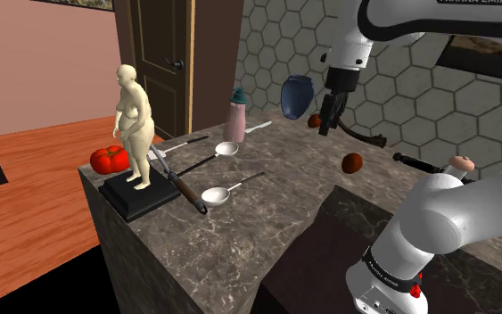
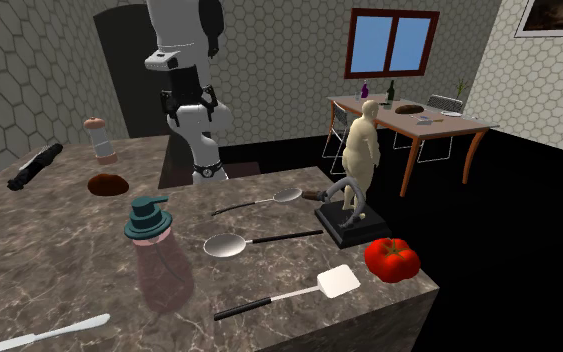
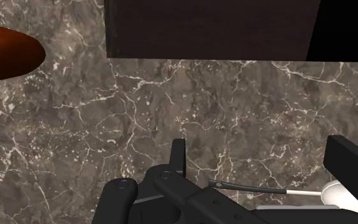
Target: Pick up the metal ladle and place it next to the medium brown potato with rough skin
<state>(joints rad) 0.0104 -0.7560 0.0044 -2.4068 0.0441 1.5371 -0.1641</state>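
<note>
**A:** Reading from the shoulder view's left, the tomato (image 1: pixel 135 116) stands farthest from the potato (image 1: pixel 352 162). Then come two ladles, both well apart from the potato. Which one do we take?

**B:** We cannot tell which one the task means, since both have pale bowls. We lean toward the ladle (image 1: pixel 215 195), because its handle points toward the potato. The second ladle (image 1: pixel 226 149) lies just beyond it, with its handle pointing away from the potato.

**A:** And the gripper (image 1: pixel 329 116)?

**B:** It hangs high, up and a little behind the potato. Its fingers (image 3: pixel 178 156) are spread wide and hold nothing.

**A:** So how do we grasp well?

**B:** We turn the fingers crosswise to the handle and come down close to the bowl, so the heavy end does not droop. A brown-handled tool (image 1: pixel 186 185) lies just beside the bowl on the side away from the potato, so we keep off it. We lift straight up before swinging across.

**A:** Is there room on the way?

**B:** The counter (image 1: pixel 275 169) is bare between the ladle and the potato. The bottle (image 1: pixel 236 116) and the vase (image 1: pixel 296 96) stand on the wall side of that lane, behind the potato's line, so we carry in front of them.

**A:** What about edges?

**B:** On the stand side of the potato the counter ends close by, at a dark drop. We judge the statue side of the potato safest. We set the ladle just beside the potato without touching it, with the whole handle on the stone.
</note>
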